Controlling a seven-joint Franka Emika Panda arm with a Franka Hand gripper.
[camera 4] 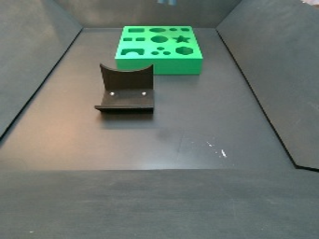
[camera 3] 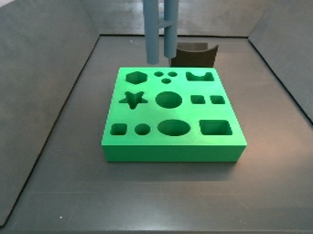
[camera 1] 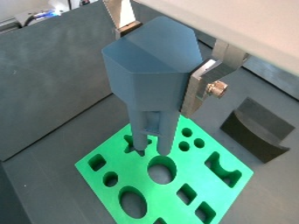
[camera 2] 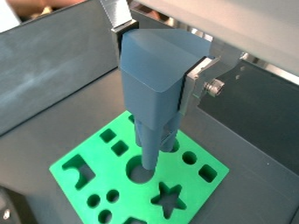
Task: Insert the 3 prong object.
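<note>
The 3 prong object (camera 1: pixel 149 74) is a tall blue-grey piece with a wide head and parallel bars pointing down. My gripper (camera 1: pixel 162 54) is shut on its head, with a silver finger (camera 1: pixel 201 80) on each side, as both wrist views show (camera 2: pixel 160 54). The bars (camera 3: pixel 159 32) hang upright over the back part of the green block with shaped holes (camera 3: pixel 171 128). Their tips (camera 2: pixel 149 157) are well above its top, with a clear gap. In a side view only the bars show; the gripper is out of frame. In a side view the green block (camera 4: pixel 159 58) shows without the piece.
A dark curved block (camera 3: pixel 196 53) stands on the floor behind the green block; it also shows in a wrist view (camera 1: pixel 260 127) and a side view (camera 4: pixel 125 89). Grey walls (camera 3: pixel 73 82) enclose the dark floor (camera 4: pixel 174 177).
</note>
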